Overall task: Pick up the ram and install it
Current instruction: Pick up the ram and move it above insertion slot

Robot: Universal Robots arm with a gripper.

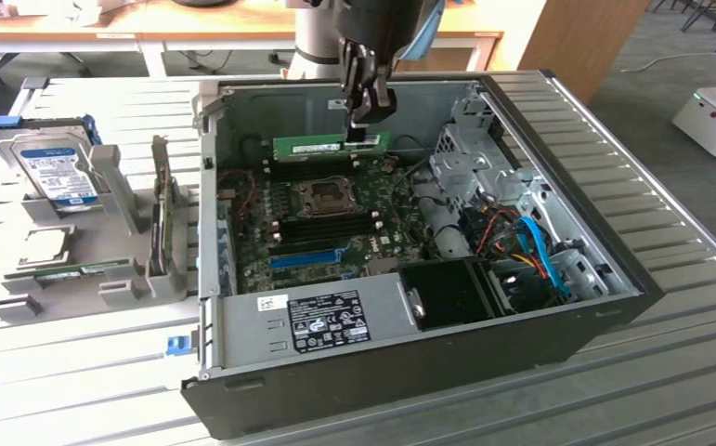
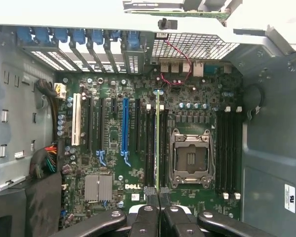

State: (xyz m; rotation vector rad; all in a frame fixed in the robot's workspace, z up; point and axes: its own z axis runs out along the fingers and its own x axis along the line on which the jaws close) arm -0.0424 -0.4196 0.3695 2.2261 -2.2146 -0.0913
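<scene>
Currently the pincer (image 1: 361,128) is clamped shut on one end of the ram (image 1: 328,145), which hangs edge-down inside the case (image 1: 580,316), upper centre of the exterior view. The wrist view shows it lined up over the black slots (image 2: 150,143) beside the socket (image 2: 190,158). Recommended: keep the ram parallel to one slot, match the notch, and press evenly.

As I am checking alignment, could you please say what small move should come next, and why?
Probably ease straight down: the claw grips the ram, held edge-on above the black slots beside the socket, not yet seated.
</scene>
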